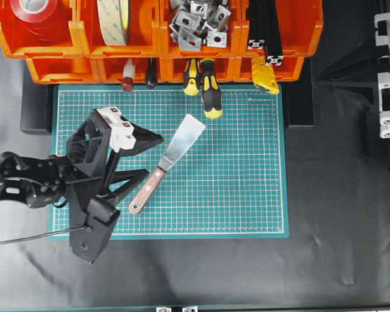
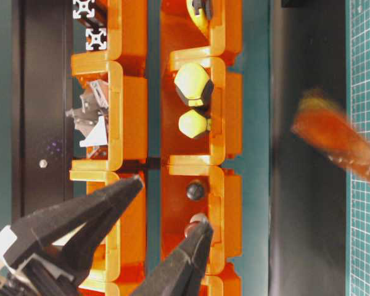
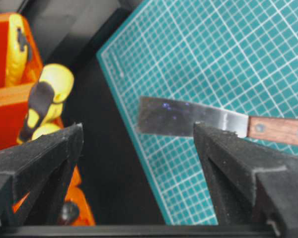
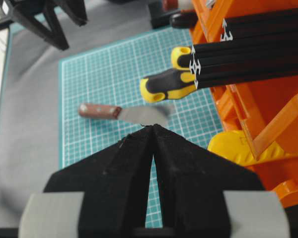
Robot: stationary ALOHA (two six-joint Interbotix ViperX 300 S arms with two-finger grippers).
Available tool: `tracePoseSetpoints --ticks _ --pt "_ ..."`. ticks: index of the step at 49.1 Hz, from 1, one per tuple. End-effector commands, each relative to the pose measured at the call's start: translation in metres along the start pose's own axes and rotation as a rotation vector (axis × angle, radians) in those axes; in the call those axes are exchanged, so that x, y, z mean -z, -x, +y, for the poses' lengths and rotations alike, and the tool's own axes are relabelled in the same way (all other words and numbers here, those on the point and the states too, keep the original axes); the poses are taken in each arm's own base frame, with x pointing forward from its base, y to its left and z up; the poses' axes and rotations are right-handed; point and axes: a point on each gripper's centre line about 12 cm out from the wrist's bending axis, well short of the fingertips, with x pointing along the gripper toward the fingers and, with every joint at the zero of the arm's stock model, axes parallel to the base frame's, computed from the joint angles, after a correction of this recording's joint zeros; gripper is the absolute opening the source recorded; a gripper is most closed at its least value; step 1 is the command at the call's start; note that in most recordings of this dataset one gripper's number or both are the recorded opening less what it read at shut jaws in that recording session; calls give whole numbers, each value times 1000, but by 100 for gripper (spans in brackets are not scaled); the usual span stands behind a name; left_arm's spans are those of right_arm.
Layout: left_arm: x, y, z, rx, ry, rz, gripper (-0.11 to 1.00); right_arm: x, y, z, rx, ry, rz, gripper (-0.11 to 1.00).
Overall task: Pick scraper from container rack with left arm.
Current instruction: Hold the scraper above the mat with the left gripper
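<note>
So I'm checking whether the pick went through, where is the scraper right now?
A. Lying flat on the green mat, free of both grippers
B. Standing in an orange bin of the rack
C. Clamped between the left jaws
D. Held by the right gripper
A: the scraper lies on the green mat, beside the open left gripper, whose jaws hold nothing; the right gripper is shut and empty.

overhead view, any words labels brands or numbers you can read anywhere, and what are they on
No text can be read.
Green gridded cutting mat: faint marks along its top edge, too small to read.
Wooden-handled scraper with flat silvery blade: no marking visible.
Yellow-and-black screwdriver handles: no legible brand.
Bright orange plastic bins: no labels visible.
</note>
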Motion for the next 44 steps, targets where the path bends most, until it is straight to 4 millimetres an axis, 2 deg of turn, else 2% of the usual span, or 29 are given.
tracePoseSetpoints --ticks 1,13,21,32,44 --pt "-4 12 6 -15 15 -29 87 -7 3 1 -2 0 -20 -1" --pt "-7 25 5 -9 48 -66 88 -8 4 1 -3 0 -25 -1" --pt "-4 42 8 -10 175 -98 88 -8 4 1 -3 3 -28 -1" --pt "15 64 -2 11 311 -118 88 -8 4 1 -3 3 -28 -1" --pt "38 84 0 11 459 -144 88 -8 5 1 -4 3 -31 -1"
